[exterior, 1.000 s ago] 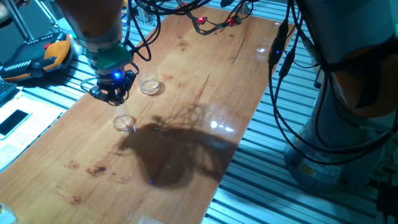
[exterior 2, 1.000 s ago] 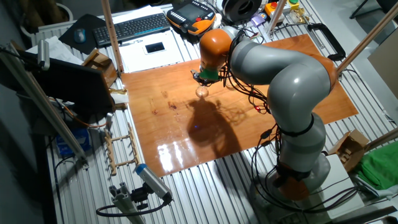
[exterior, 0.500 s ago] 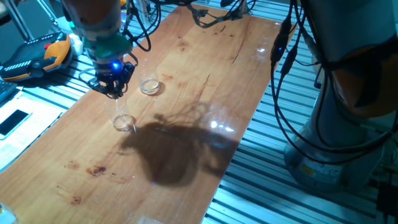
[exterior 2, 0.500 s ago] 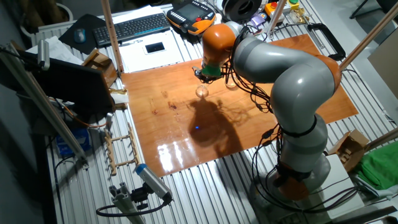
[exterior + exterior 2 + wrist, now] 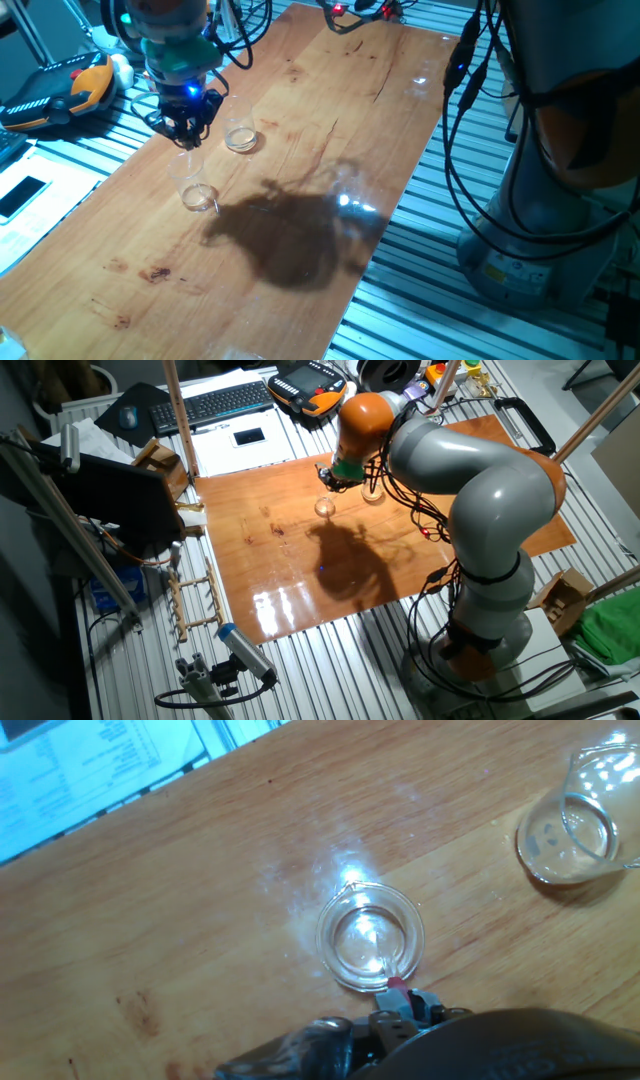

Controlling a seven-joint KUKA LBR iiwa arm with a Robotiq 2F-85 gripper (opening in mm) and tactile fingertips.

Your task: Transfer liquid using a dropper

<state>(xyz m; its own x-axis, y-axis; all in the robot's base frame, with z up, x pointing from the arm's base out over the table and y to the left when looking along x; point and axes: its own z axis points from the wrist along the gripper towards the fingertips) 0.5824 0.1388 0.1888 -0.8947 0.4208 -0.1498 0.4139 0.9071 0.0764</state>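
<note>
Gripper: the gripper (image 5: pixel 186 128) hangs above the tabletop (image 5: pixel 300 130), at about 12 o'clock from the nearer glass in the one fixed view. In the hand view only its dark underside shows at the bottom edge (image 5: pixel 400 1020); I cannot tell whether the fingers are apart or together.

Dropper: a small red-pink tip with a pale stub (image 5: pixel 397 992) pokes out at the gripper, just at the 6 o'clock rim of the glass below. The tube itself cannot be made out.

Nearer glass: a clear tumbler (image 5: pixel 370 936) stands upright on the tabletop, seen from above in the hand view; in the one fixed view it is at (image 5: pixel 196 188), in the other fixed view at (image 5: pixel 325 507).

Second glass: another clear glass (image 5: pixel 572 828) stands at about 2 o'clock from the first in the hand view, well apart; also at (image 5: pixel 240 135).

Liquid: a thin, near-clear layer (image 5: pixel 560 870) seems to lie in the second glass; faint.

Writing: printed sheets (image 5: pixel 90 765) lie at 11 o'clock beyond the tabletop edge, the text too blurred to read. No brand is legible.

Surroundings: an orange-and-black pendant (image 5: pixel 60 90) and a keyboard (image 5: pixel 215 405) sit off the tabletop.
</note>
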